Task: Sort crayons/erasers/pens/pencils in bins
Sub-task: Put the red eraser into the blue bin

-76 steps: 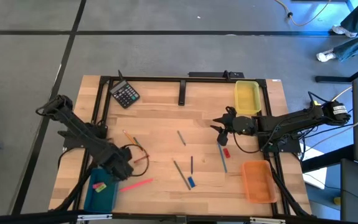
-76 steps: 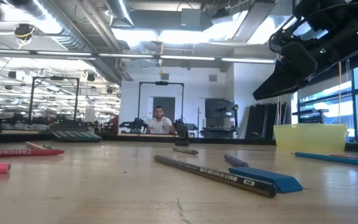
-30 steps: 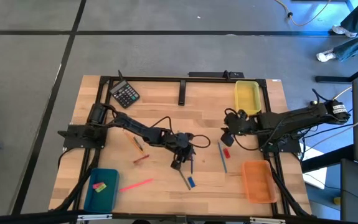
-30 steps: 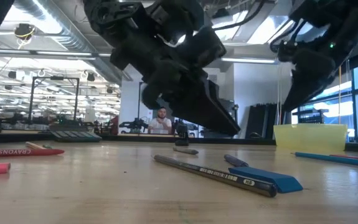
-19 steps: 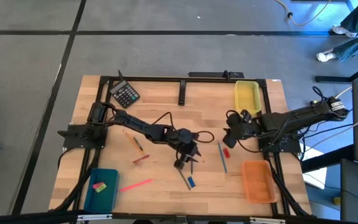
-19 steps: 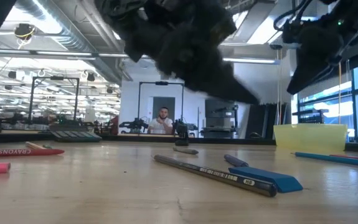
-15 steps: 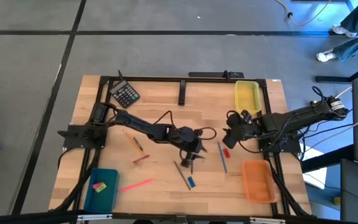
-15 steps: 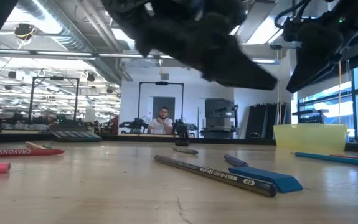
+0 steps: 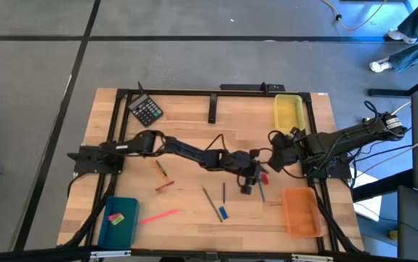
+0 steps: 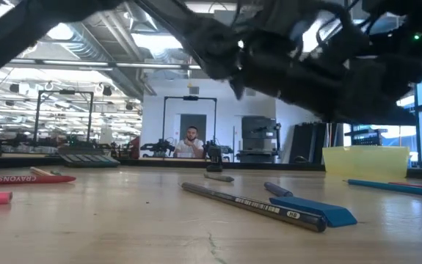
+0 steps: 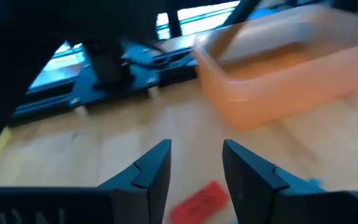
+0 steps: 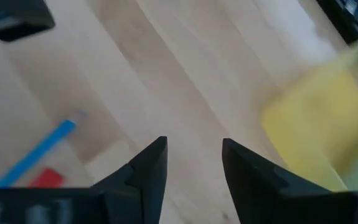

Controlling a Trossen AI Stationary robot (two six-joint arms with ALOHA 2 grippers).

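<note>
My left arm reaches across the table; its gripper (image 9: 252,180) is open and empty, just left of a red eraser (image 9: 264,177). In the left wrist view the eraser (image 11: 197,200) lies on the wood ahead of the open fingers (image 11: 196,155). A blue pen (image 9: 259,186) lies beside the eraser. My right gripper (image 9: 275,149) is open and empty, above the table between the eraser and the yellow bin (image 9: 288,113); its wrist view (image 12: 194,152) shows the pen (image 12: 35,155), the eraser (image 12: 45,179) and the yellow bin (image 12: 315,124). The orange bin (image 9: 301,211) stands near right, the teal bin (image 9: 118,218) near left.
A grey pencil (image 9: 210,200), a slim blue stick (image 9: 223,191) and a blue eraser (image 9: 223,212) lie mid-table. A red crayon (image 9: 163,185), a pink crayon (image 9: 158,216) and thin sticks (image 9: 158,166) lie left. A black calculator (image 9: 145,110) sits far left. The teal bin holds two erasers.
My left gripper has swept from the left side of the table toward its right edge, passing over the pencil and blue stick and ending beside the red eraser. My right gripper has drawn back a little toward the right and far edge. Nothing on the table has moved.
</note>
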